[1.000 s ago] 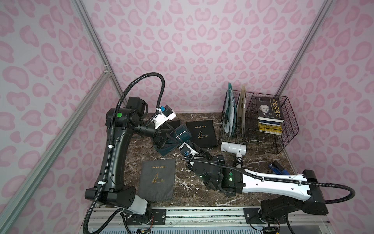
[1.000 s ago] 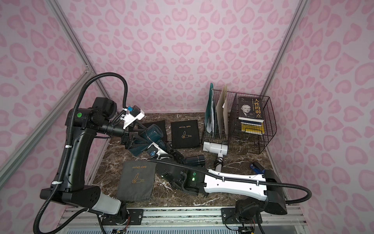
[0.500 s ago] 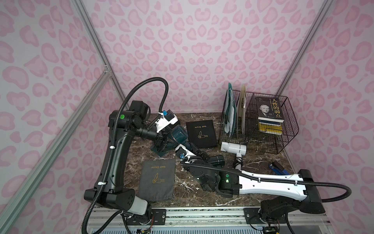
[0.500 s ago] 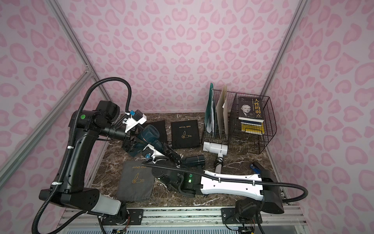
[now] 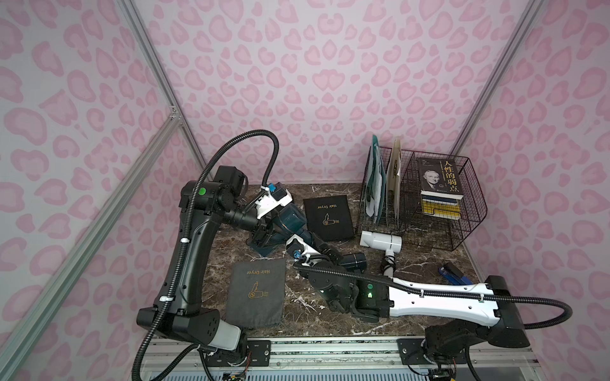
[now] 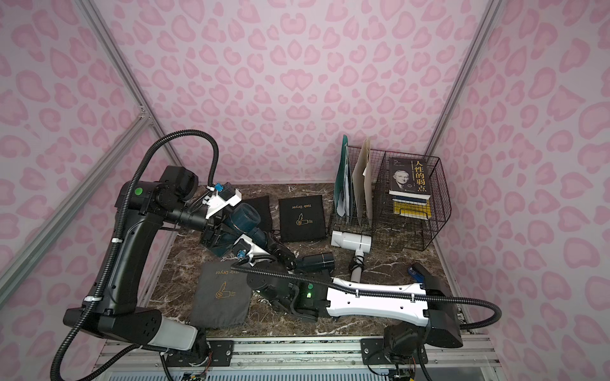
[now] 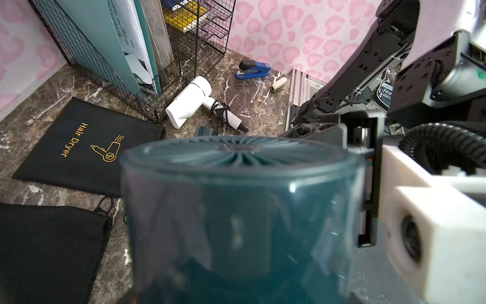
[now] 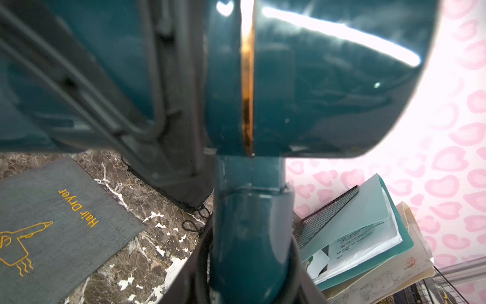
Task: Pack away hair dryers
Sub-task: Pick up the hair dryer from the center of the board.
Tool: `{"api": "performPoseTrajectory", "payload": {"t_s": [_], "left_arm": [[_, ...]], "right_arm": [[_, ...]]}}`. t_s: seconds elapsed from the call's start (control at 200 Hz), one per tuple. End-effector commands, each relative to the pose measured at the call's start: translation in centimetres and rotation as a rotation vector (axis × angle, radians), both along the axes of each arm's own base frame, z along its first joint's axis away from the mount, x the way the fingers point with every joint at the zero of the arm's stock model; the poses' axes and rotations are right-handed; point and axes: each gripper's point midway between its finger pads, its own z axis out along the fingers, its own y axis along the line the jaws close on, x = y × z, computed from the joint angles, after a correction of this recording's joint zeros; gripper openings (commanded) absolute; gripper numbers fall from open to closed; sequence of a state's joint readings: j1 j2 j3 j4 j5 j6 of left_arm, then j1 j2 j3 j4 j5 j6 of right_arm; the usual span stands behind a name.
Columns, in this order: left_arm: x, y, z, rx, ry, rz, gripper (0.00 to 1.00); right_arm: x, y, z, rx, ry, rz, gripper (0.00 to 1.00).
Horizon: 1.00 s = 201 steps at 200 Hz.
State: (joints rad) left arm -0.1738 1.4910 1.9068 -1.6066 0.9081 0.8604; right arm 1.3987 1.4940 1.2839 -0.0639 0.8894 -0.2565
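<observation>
Teal dryer [image 5: 290, 216] has barely shifted in the last second; the left arm [image 5: 194, 247] has edged in on it at the rear left of the bench [image 5: 422, 264]. Left claw [image 5: 264, 234] sits against the barrel, its opening hidden: grip unconfirmed. Right claw [image 5: 312, 242] straddles the handle; hold likewise unconfirmed. Assessment: handover ahead of bagging. Black pouch [image 5: 328, 217] and grey pouch [image 5: 255, 290] lie flat, apparently empty. Wire basket [image 5: 475, 204] holds books [image 5: 440, 184] and folders [image 5: 376, 184] only. White dryer [image 5: 379, 242] lies loose beside it.

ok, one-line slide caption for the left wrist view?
Left wrist view: teal hair dryer barrel fills the foreground; behind it, a white hair dryer, black "Hair Dryer" pouch and blue stapler.
</observation>
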Motion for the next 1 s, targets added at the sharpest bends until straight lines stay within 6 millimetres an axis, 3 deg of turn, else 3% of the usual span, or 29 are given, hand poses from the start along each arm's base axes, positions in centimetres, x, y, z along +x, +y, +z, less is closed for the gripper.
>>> {"api": "performPoseTrajectory", "payload": {"t_s": [0.0, 0.07, 0.305, 0.335, 0.61, 0.77, 1.0], "left_arm": [[-4.0, 0.5, -0.1, 0.014, 0.209, -0.003, 0.02], [-4.0, 0.6, 0.0, 0.021, 0.189, -0.008, 0.02], [-4.0, 0.9, 0.4, 0.042, 0.13, -0.017, 0.02], [-4.1, 0.9, 0.4, 0.041, 0.125, -0.02, 0.02], [-5.0, 0.6, 1.4, -0.003, 0.087, -0.045, 0.02], [-5.7, 0.2, 2.4, -0.055, 0.084, -0.049, 0.02], [-6.4, -0.5, 4.2, -0.142, 0.106, -0.051, 0.02]], "right_arm": [[0.0, 0.1, 0.6, 0.053, 0.017, -0.005, 0.65], [-0.1, -0.2, 0.3, 0.05, 0.045, -0.003, 0.77], [-1.0, -0.8, -0.9, 0.048, 0.204, 0.087, 0.83], [-1.2, -0.7, 0.5, 0.088, 0.219, 0.112, 0.83], [-3.2, -2.2, 3.6, 0.301, 0.542, 0.511, 0.82], [-2.9, -4.5, 4.8, 0.346, 0.597, 0.588, 0.81], [-4.4, -5.1, 5.6, 0.378, 0.658, 0.734, 0.81]]}}
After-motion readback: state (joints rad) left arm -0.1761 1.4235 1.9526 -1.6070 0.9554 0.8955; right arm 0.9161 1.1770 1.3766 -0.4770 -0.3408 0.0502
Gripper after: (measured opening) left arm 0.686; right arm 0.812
